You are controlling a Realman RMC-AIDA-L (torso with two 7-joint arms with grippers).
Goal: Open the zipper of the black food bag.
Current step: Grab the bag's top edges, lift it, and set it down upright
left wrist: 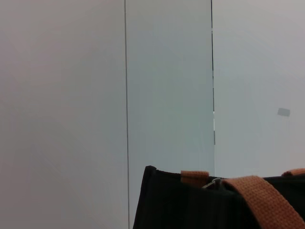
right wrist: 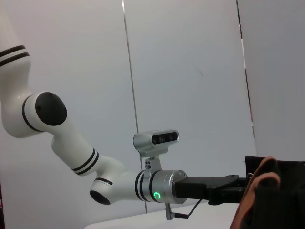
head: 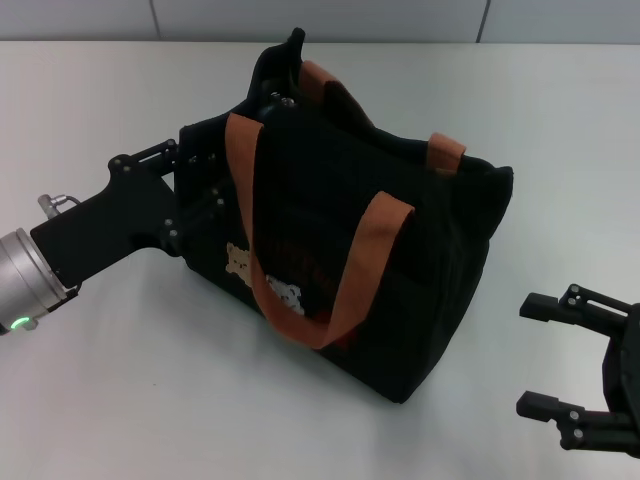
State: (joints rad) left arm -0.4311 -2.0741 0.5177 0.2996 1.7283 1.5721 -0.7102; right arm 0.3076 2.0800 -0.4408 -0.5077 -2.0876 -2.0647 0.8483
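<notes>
- The left gripper (head: 205,195), a black two-fingered claw on a black bracket with a silver wrist ring lit green, reaches in against the left end of the bag; it is still mostly open, though its fingers blend into the dark fabric.
- The right gripper (head: 545,355), a black claw, sits low at the right, well apart from the bag, with its two fingers spread wide and nothing between them.
- The black food bag (head: 400,300), a boxy fabric tote with a small bear print and red lettering on its front, stands upright on the white matte tabletop (head: 150,400), turned at an angle.
- Its two orange-brown webbing strap handles (head: 370,260) arch over the top, the near one drooping down the front face.
- The zipper (left wrist: 213,182), a black line along the top edge, shows a small silver pull tab in the left wrist view, just beside a strap.
</notes>
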